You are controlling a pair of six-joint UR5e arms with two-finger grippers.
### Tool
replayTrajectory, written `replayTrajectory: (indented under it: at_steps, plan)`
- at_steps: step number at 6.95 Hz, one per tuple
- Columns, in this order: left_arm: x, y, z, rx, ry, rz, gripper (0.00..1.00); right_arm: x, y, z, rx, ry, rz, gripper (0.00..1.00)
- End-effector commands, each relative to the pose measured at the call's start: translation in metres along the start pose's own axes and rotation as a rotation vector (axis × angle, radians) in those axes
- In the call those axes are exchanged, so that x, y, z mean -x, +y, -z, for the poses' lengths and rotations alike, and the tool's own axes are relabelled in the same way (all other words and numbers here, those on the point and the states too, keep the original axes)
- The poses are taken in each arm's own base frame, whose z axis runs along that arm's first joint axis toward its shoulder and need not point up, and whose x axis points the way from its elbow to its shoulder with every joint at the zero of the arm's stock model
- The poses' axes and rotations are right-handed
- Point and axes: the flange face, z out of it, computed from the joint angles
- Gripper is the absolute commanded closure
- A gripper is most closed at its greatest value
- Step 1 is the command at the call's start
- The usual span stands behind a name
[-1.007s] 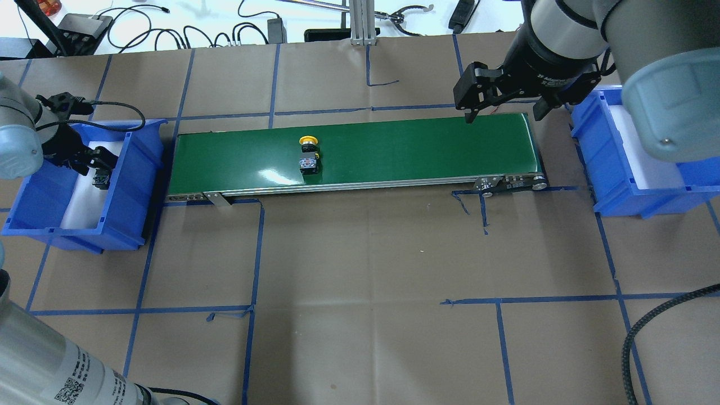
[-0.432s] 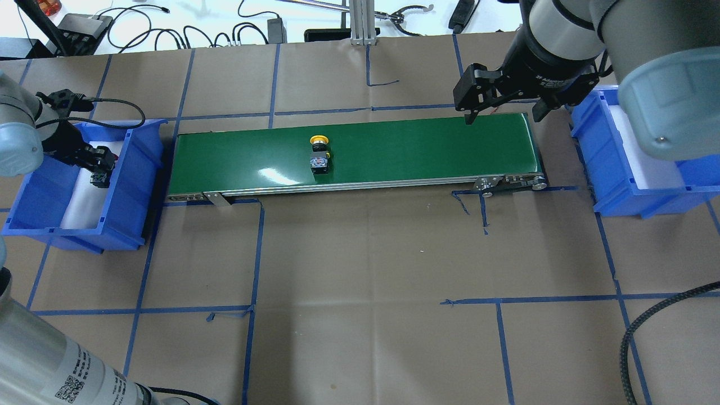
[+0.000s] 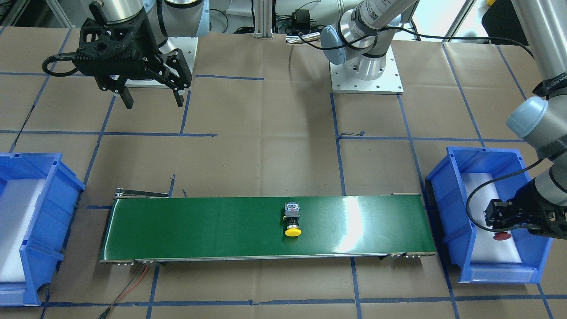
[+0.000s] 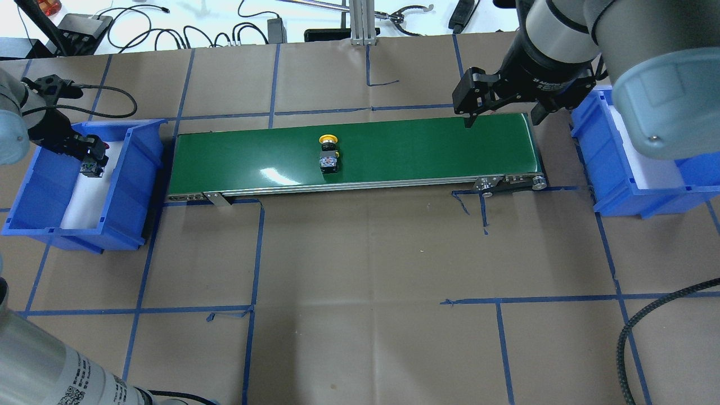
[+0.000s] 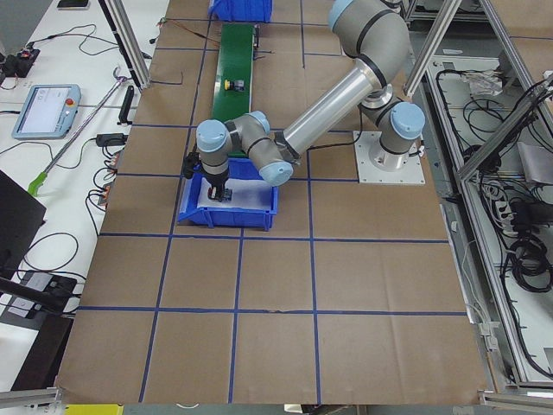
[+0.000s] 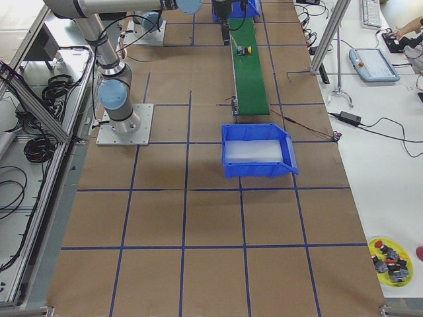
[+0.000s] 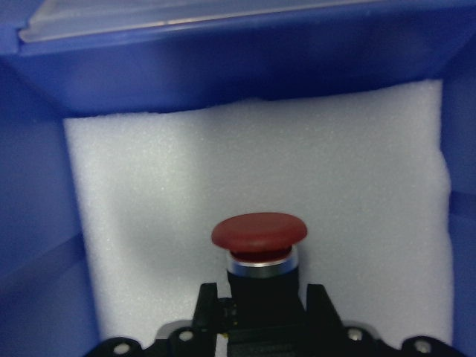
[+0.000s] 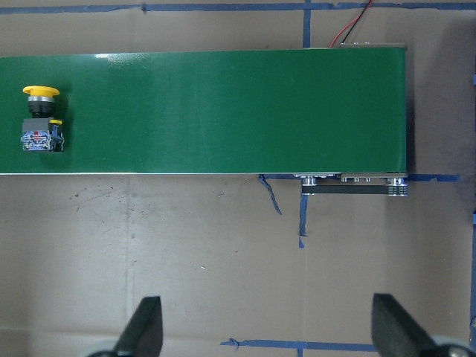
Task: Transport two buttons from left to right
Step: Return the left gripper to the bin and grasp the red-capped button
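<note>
The yellow-capped button (image 4: 328,152) lies on its side near the middle of the green conveyor belt (image 4: 422,146); it also shows in the front view (image 3: 292,219) and the right wrist view (image 8: 41,119). My left gripper (image 4: 90,160) is shut on the red-capped button (image 7: 259,234) and holds it over the white foam inside the left blue bin (image 4: 132,169). The red cap shows below the gripper in the front view (image 3: 502,236). My right gripper (image 4: 502,115) is open and empty above the table, on the near side of the belt's right part.
The right blue bin (image 4: 619,185) with a white foam lining stands just past the belt's right end. Cables and tools lie beyond the far table edge. Blue tape lines cross the brown table cover (image 4: 365,270).
The yellow button has moved to the right along the belt. My left gripper has shifted left and toward the far side of the bin with the red button. The right gripper has hardly moved.
</note>
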Motion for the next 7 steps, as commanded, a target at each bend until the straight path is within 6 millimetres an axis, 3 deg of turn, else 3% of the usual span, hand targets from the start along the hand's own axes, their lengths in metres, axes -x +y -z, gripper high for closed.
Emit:
replayTrajectory:
  at_steps: [1,3,4,6,7]
  plan:
    - [0.001,-0.004,0.063,0.028,0.011,0.007,0.91,0.0,-0.003,0.003,-0.007,0.003,-0.004,0.0]
    - [0.002,-0.006,0.112,0.059,0.023,0.009,0.9,0.0,-0.001,0.006,-0.009,0.003,-0.001,0.0]
    - [0.002,-0.007,0.122,0.07,0.032,0.011,0.9,-0.001,0.001,0.002,0.006,0.004,-0.003,0.0]
    - [-0.002,-0.008,0.121,0.077,0.037,0.022,0.9,0.0,0.0,-0.003,0.019,0.0,-0.009,0.0]
    - [-0.015,-0.013,0.118,0.081,0.039,0.025,0.9,0.0,-0.001,-0.003,0.016,0.0,-0.009,0.0]
